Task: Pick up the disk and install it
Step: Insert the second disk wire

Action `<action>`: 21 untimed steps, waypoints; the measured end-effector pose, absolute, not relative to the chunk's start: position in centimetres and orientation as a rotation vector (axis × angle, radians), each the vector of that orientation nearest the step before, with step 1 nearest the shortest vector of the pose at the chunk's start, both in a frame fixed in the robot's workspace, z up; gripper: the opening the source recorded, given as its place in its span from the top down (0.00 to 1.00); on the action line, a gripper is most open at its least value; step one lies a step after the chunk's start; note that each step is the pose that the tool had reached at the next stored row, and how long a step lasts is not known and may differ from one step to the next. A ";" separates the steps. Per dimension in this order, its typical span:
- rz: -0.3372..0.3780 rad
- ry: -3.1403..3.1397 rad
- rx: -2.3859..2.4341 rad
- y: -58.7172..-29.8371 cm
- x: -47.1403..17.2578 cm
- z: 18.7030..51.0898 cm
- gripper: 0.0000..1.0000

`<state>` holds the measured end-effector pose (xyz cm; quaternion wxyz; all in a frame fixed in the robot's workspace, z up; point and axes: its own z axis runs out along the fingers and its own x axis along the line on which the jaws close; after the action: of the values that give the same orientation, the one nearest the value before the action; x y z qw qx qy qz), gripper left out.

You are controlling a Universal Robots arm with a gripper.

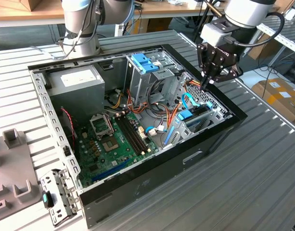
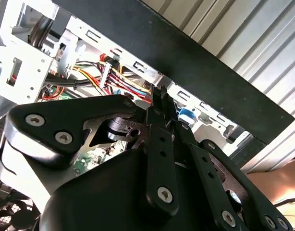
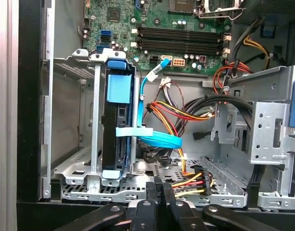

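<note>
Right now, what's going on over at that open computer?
The arm's gripper hangs just above the open computer case, over the corner with the drive bay. Its fingers are together and hold nothing. In the first wrist view, the disk stands on edge inside that bay, blue carrier frame around it, apart from the gripper.

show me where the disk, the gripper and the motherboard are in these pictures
disk [image 3: 115,139], first wrist view, on its dark edge between the blue frame ends.
gripper [image 1: 205,84], exterior view, at its fingertips.
motherboard [image 1: 106,144], exterior view, on the green board.
</note>
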<state>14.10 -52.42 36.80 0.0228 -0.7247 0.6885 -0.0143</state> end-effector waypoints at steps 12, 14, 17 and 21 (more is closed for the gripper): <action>-0.026 2.117 -2.226 -55.2 12.6 36.6 0.84; -0.025 2.116 -2.226 -55.4 12.4 36.6 0.84; -0.020 2.114 -2.223 -55.8 11.9 36.5 0.84; -0.020 2.117 -2.220 -56.1 11.6 36.3 0.84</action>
<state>11.63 -56.12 36.29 0.0372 -0.7232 0.6896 -0.0064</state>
